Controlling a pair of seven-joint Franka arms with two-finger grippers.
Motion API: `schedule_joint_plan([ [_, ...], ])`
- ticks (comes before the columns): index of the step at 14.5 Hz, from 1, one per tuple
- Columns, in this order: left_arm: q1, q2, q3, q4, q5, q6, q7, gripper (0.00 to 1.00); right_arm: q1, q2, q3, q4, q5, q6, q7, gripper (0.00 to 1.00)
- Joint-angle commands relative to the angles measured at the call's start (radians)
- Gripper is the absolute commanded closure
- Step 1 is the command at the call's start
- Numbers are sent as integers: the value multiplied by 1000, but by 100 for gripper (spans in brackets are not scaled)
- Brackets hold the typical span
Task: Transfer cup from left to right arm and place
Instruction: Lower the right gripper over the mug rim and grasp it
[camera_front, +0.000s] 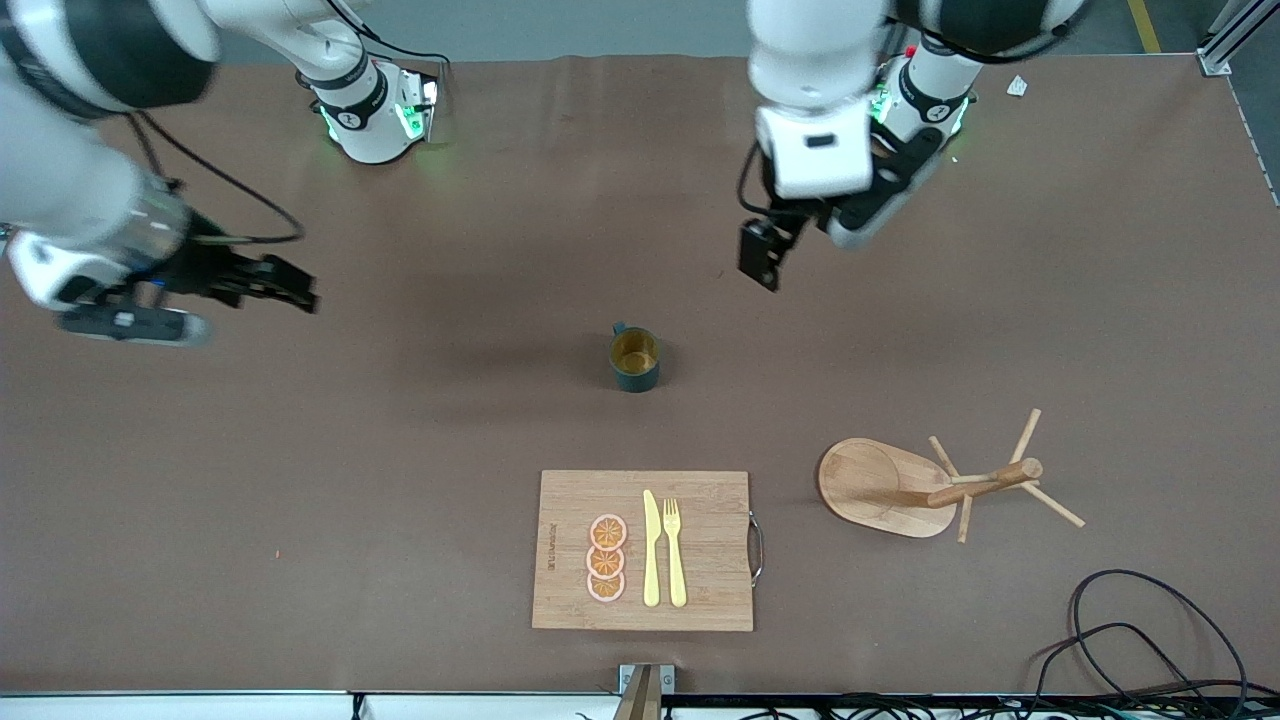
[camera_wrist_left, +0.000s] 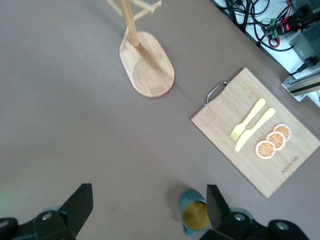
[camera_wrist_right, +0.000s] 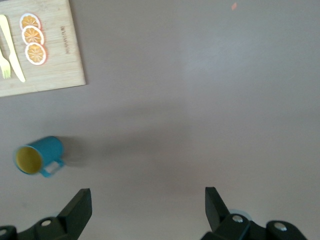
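The cup, dark teal with a gold inside, stands upright in the middle of the table, its handle toward the arms' bases. My left gripper is open and empty in the air over bare table, between the cup and the left arm's base. In the left wrist view the cup shows beside one fingertip of the left gripper. My right gripper is open and empty over bare table toward the right arm's end. The right wrist view shows the cup off to one side of the gripper.
A wooden cutting board with orange slices, a yellow knife and fork lies nearer the front camera than the cup. A wooden peg stand stands toward the left arm's end. Cables lie at the table's front corner.
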Motion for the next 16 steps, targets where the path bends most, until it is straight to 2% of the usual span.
schedule_joint_plan([
  [1, 156, -33, -9, -6, -115, 2, 203, 0, 140, 120, -8, 90, 0, 11, 278, 0],
  [3, 249, -33, -9, -6, -182, 2, 327, 0, 235, 234, -8, 181, 4, 12, 502, 0],
  [5, 317, -33, -6, -7, -184, 2, 459, 0, 313, 359, -8, 291, 5, 18, 671, 0],
  [7, 381, -36, -9, -7, -185, 0, 586, 0, 363, 453, -8, 356, 8, 70, 793, 0],
  [9, 421, -35, -7, -9, -188, -20, 660, 0, 403, 513, -6, 364, 11, 173, 859, 0],
  [12, 426, -35, -4, -12, -179, -43, 680, 0, 444, 584, -6, 367, 11, 285, 904, 0],
  [16, 429, -36, -4, -12, -180, -84, 817, 0, 493, 662, -6, 367, 11, 383, 924, 0],
])
